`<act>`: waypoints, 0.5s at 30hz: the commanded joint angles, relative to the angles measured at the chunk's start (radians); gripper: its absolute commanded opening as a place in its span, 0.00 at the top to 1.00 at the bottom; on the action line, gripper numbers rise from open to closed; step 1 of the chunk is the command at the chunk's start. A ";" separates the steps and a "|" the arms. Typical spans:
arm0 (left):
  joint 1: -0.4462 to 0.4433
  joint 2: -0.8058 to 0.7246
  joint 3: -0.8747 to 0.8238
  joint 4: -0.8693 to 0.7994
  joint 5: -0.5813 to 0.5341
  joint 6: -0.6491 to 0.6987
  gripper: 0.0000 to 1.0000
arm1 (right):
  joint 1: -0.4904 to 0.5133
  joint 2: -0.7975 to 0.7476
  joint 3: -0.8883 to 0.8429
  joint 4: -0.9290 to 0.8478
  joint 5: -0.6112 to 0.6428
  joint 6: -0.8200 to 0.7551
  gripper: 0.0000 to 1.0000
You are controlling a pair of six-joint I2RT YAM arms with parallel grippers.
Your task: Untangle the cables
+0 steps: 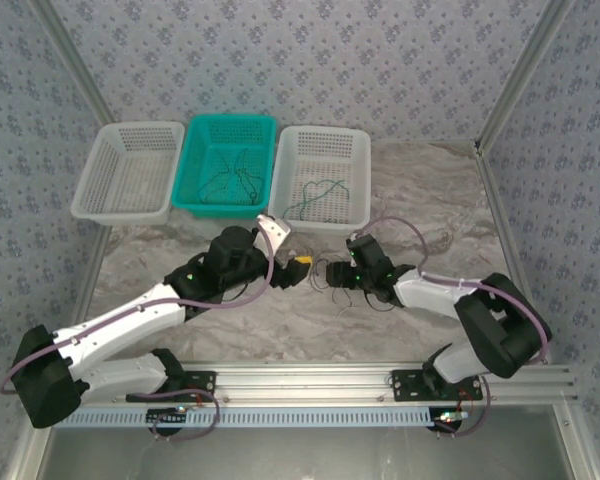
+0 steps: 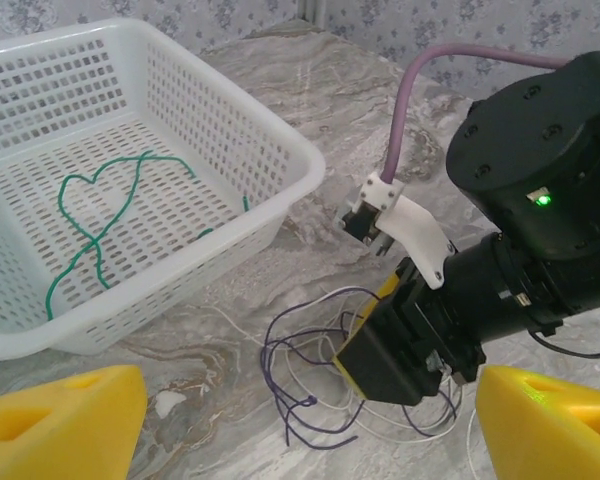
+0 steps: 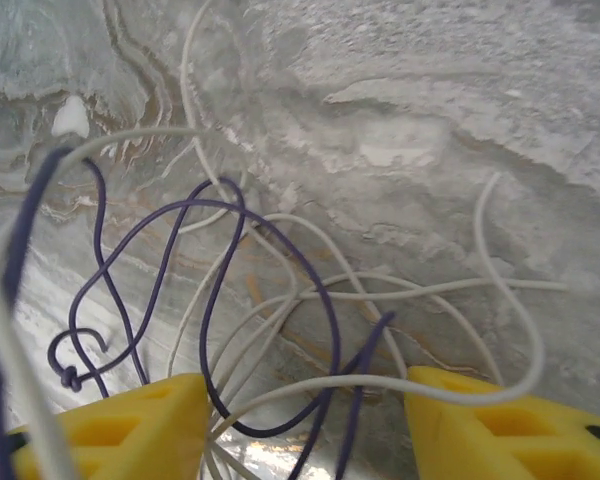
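Observation:
A tangle of thin purple cables (image 2: 270, 350) and white cables (image 2: 325, 296) lies on the marble table (image 1: 230, 315) in front of the right white basket. My right gripper (image 1: 342, 275) is down on the tangle, open. Its yellow fingers (image 3: 120, 430) straddle purple strands (image 3: 325, 310) and white strands (image 3: 420, 290), and one white strand crosses from finger to finger. My left gripper (image 1: 295, 262) hovers just left of the tangle, open wide, with yellow fingertips (image 2: 65, 425) on either side of the heap and nothing held. A green cable (image 2: 98, 240) lies loose in the white basket (image 2: 280, 150).
Three baskets stand in a row at the back: a white one (image 1: 127, 170) at the left, a teal one (image 1: 265, 165) holding dark strands, and the white one (image 1: 355, 170) with the green cable. The right gripper's black body (image 2: 420, 340) sits beyond my left fingers.

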 commanded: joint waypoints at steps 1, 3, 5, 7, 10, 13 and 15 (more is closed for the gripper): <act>-0.001 -0.012 0.001 0.004 -0.058 -0.048 0.14 | 0.029 -0.007 0.014 -0.009 0.087 -0.037 0.71; -0.001 -0.005 0.013 -0.031 -0.062 -0.058 0.14 | 0.034 -0.038 -0.006 -0.003 0.088 -0.065 0.87; 0.001 0.009 0.021 -0.061 -0.085 -0.068 0.14 | 0.032 -0.088 -0.029 0.016 0.046 -0.095 0.96; 0.008 0.024 0.019 -0.065 -0.111 -0.087 0.16 | 0.029 -0.131 -0.036 0.022 -0.010 -0.135 1.00; 0.024 0.054 0.010 -0.048 -0.107 -0.123 0.17 | 0.025 -0.180 -0.030 0.006 -0.061 -0.177 1.00; 0.045 0.094 0.003 -0.022 -0.078 -0.169 0.18 | 0.025 -0.218 -0.010 -0.015 -0.112 -0.207 1.00; 0.056 0.115 -0.004 -0.003 -0.045 -0.197 0.18 | 0.027 -0.242 -0.006 -0.010 -0.160 -0.225 1.00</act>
